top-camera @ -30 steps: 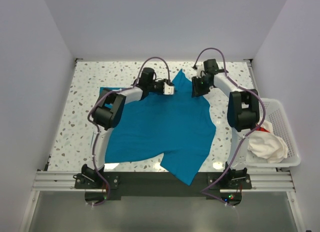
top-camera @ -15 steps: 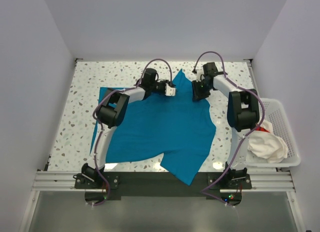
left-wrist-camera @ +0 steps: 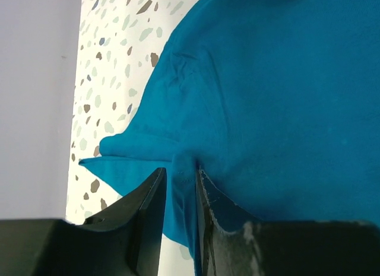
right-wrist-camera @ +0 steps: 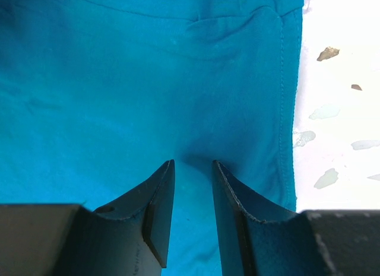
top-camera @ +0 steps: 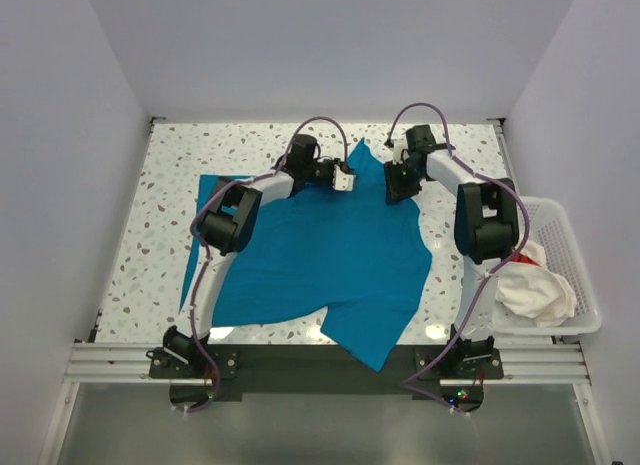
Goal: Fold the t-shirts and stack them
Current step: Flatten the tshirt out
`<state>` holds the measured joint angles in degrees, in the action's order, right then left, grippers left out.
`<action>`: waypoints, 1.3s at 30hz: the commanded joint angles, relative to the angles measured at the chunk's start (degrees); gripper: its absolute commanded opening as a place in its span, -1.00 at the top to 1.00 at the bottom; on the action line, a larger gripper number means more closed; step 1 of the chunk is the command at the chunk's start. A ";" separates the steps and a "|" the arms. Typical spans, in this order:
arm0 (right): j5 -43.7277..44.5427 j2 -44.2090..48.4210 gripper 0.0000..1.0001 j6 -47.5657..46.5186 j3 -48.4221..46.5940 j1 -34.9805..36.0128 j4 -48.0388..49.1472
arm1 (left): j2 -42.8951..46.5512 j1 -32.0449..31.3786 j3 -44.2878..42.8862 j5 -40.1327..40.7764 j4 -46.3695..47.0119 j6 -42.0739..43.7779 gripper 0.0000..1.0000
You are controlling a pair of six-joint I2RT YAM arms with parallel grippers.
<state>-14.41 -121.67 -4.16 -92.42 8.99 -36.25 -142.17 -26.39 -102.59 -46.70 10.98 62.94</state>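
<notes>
Closing, left gripper [left-wrist-camera: 179, 172]: jaws still part open, with a raised ridge of the teal t-shirt [top-camera: 320, 255] between them at its far edge.
Right gripper [right-wrist-camera: 193, 163]: jaws part open too. Cloth lies loose under the tips, near a stitched hem, so it is not clamped on the same shirt.
Shirt's place: spread across the middle of the table [top-camera: 170, 185]. Its far edge is peaked up between the two grippers, and a near corner hangs past the table's near edge.
Long axis: runs roughly from far to near, slanting toward the near right. I cannot tell which end is the collar.
Other shirt: the white t-shirt [top-camera: 535, 290] lies bunched in the basket [top-camera: 583, 265], well apart on the right.
Risk, slipping: neither gripper holds the cloth yet, so an early pull could let the cloth slide out.
Risk, skew: if one arm moves further than the other, the fold would probably come out crooked.
Risk, dragging: the overhanging corner may catch on the table's edge and drag against the pull.
</notes>
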 commanded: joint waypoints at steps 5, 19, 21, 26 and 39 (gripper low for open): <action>1.41 0.46 0.28 -1.11 -0.39 -0.03 -0.66 | -2.15 -0.33 -3.94 0.12 -2.55 1.23 0.42; 6.24 1.17 0.31 -1.99 1.37 -0.03 -1.10 | -0.48 3.54 -4.38 4.76 12.82 -20.21 1.00; 6.68 0.99 0.31 -2.25 1.19 -0.03 -1.19 | -0.57 4.24 -4.12 6.08 13.71 -22.23 1.00; 6.77 0.64 0.31 -2.34 0.75 0.06 -1.37 | -0.13 5.91 -1.75 12.06 14.94 -24.26 1.00; 12.13 0.11 0.43 -3.75 1.10 0.50 -3.56 | 1.28 9.16 -0.07 23.66 15.21 -34.25 0.54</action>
<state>-6.44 -121.67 -6.50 -91.37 9.45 -36.64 -144.53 -19.66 -101.60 -27.92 23.14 35.46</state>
